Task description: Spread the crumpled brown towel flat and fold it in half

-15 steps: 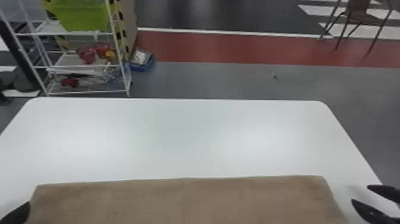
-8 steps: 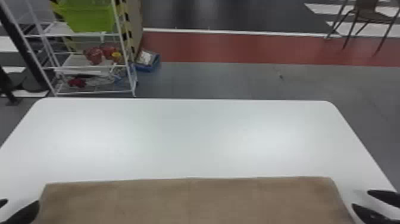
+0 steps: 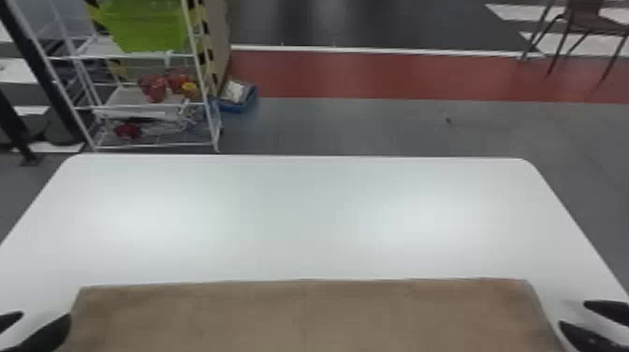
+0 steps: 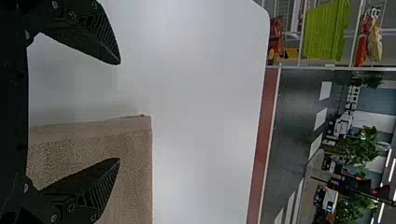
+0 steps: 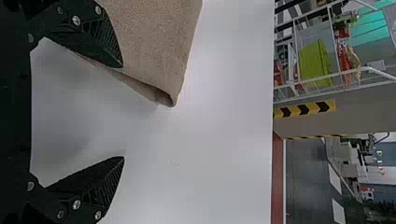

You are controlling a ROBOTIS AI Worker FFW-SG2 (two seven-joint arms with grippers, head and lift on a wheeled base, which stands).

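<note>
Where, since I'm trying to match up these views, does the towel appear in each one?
Head view: the towel lies along the bottom edge, nearly centred.
Left wrist view: partly behind one of the left fingers, with the far left corner past the tips.
Right wrist view: partly behind one of the right fingers, with the far right corner past the tips.
Shared landmark: the green bin.

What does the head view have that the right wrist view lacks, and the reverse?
Head view only: chair, blue bin, left gripper.
Right wrist view only: teal panel, plus the curl at the corner of the towel.
Both: towel, white table, right gripper, rack, green bin.
</note>
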